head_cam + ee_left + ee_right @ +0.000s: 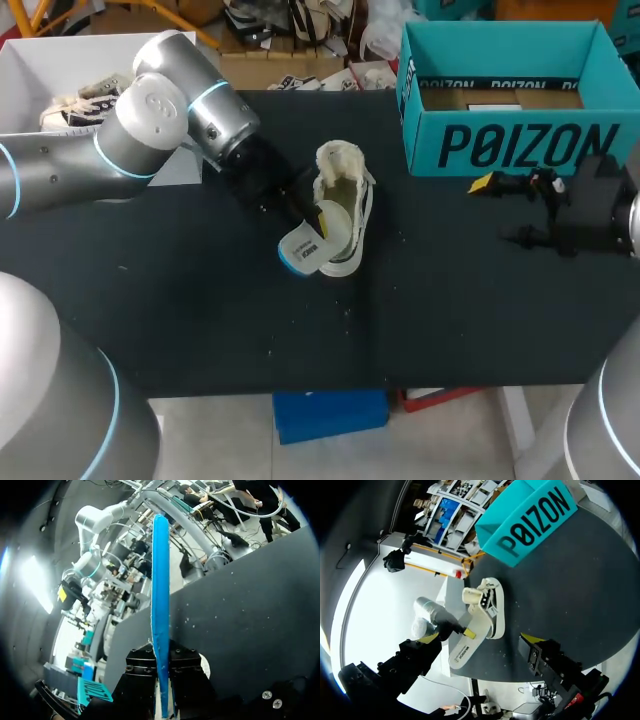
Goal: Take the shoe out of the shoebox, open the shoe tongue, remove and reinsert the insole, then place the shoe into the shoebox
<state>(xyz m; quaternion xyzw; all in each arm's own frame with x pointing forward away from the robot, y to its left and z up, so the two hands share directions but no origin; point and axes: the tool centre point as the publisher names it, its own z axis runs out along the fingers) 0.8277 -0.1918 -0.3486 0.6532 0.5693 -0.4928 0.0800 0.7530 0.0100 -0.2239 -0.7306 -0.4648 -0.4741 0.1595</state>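
Blue insole (160, 580) | clamped in left pincer (164, 680) | at heel of shoe (342, 205)

The tool (164, 661) grips the blue insole (160, 580) edge-on.

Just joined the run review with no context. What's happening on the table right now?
The left gripper is shut on the insole, holding it at the heel end of the white shoe. The shoe lies on the black table, outside the teal shoebox. I can't tell whether the insole is coming out or going back in. The right gripper is open and empty, just in front of the shoebox.
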